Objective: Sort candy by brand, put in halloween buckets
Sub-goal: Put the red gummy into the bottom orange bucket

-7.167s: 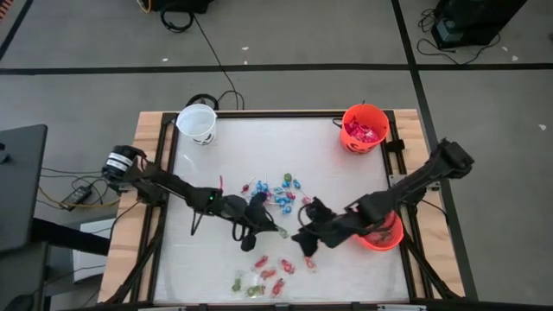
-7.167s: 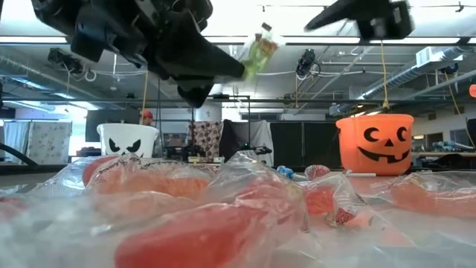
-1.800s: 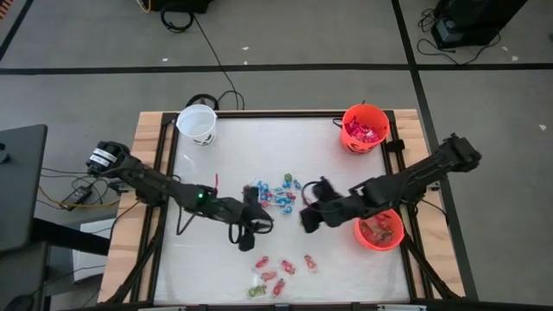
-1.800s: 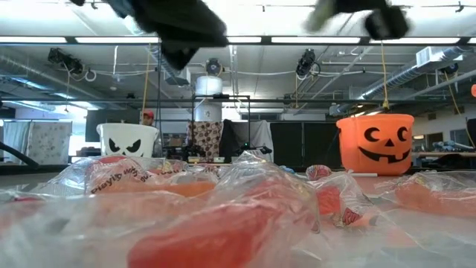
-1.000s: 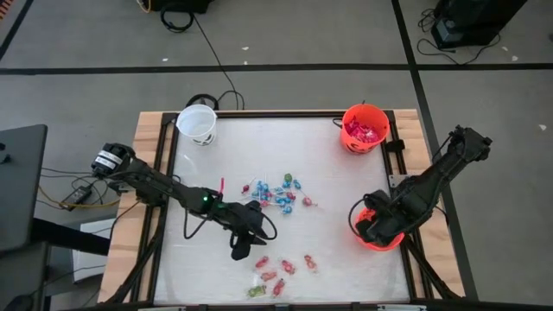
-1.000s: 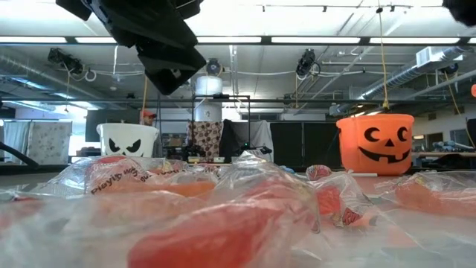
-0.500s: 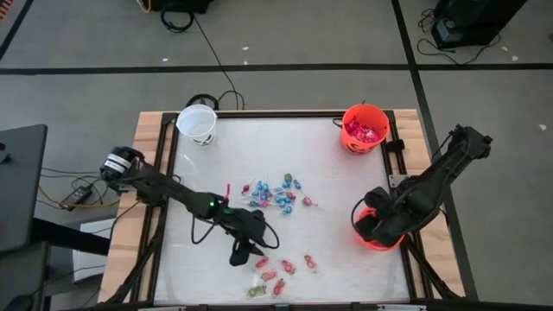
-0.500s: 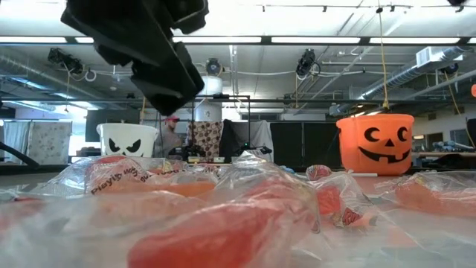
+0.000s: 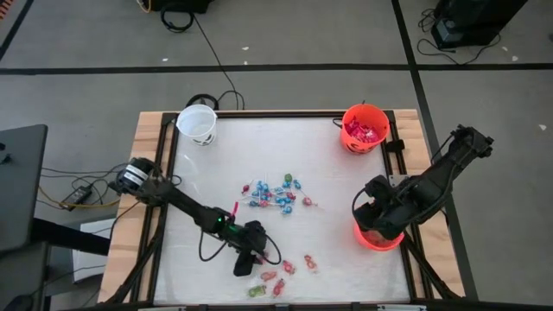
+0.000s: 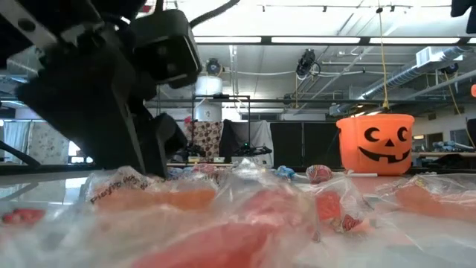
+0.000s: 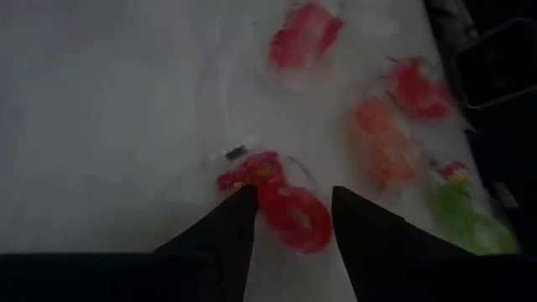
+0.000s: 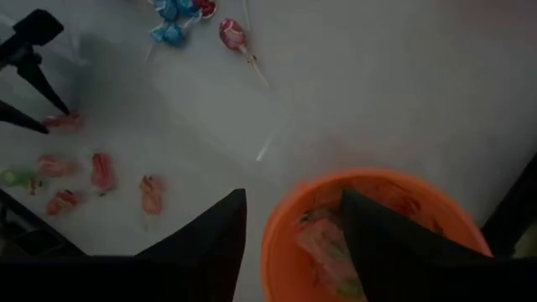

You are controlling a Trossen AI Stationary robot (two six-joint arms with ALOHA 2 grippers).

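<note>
My left gripper [image 11: 289, 201] is low over the near cluster of candy [image 9: 281, 272], open. Its two fingers stand on either side of a red wrapped sweet [image 11: 294, 222] that lies on the table; whether they touch it I cannot tell. My right gripper [image 12: 289, 214] hangs open and holds nothing above the near orange bucket [image 9: 380, 242], which has candy inside [image 12: 323, 243]. A second orange bucket [image 9: 365, 128] with red packets stands at the far right, and a white bucket [image 9: 197, 123] at the far left.
A cluster of blue and red twisted sweets [image 9: 276, 194] lies mid-table. Orange, red and green pieces [image 11: 382, 143] lie beside the left gripper. In the low view the jack-o'-lantern bucket [image 10: 375, 144] shows at the right, and the left gripper [image 10: 126, 112] fills the left.
My left gripper has come down and gone toward the table's near edge, onto the near candy cluster, tipping a little steeper. My right gripper has risen a little above the near orange bucket.
</note>
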